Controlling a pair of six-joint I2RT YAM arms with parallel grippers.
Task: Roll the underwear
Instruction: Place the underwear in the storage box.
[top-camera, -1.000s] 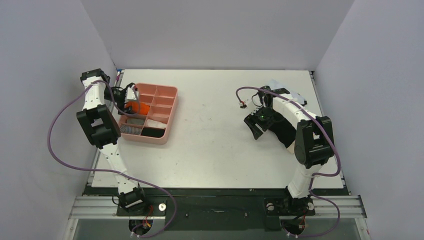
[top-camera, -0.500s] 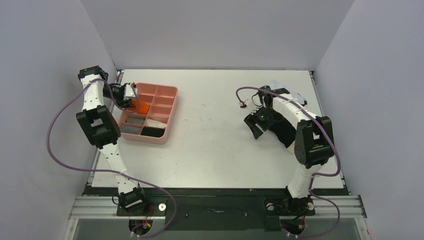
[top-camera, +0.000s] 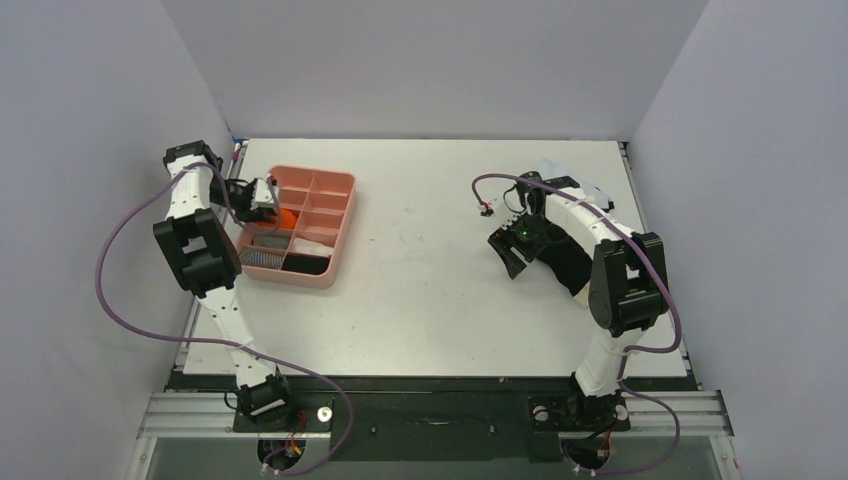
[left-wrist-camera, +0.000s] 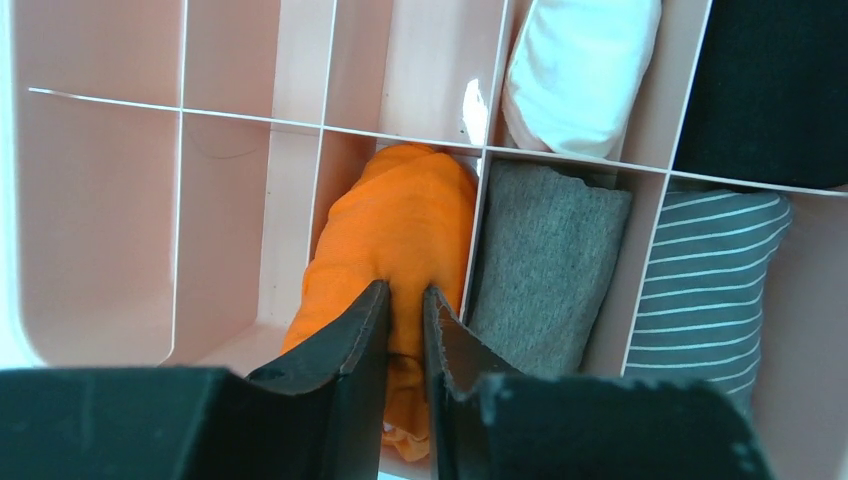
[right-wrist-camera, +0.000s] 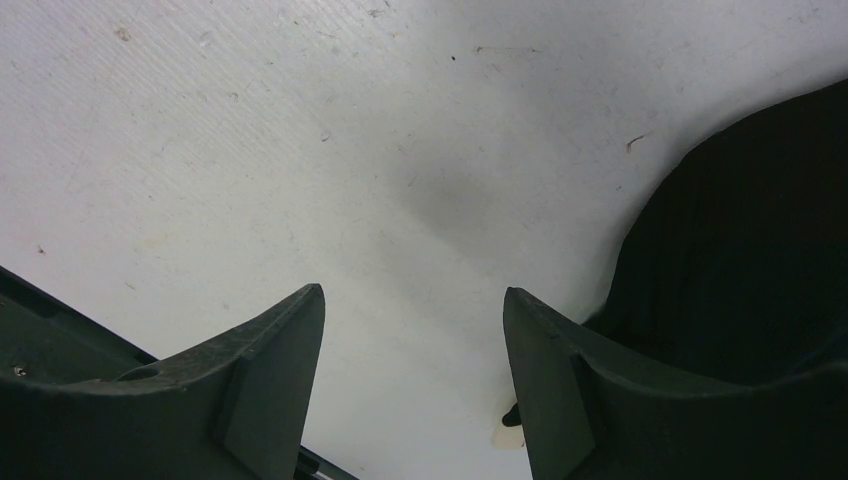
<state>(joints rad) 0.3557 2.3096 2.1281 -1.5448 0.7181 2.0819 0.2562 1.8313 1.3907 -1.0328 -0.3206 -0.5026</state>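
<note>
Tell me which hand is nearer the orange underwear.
Left. The left hand pinches the orange underwear in the tray; the right hand hangs open far across the table.

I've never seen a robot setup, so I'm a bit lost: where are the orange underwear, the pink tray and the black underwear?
orange underwear (left-wrist-camera: 400, 220): left wrist view, middle of its bunched cloth.
pink tray (top-camera: 290, 281): top view, its near wall.
black underwear (right-wrist-camera: 740, 240): right wrist view, middle of the visible cloth.
</note>
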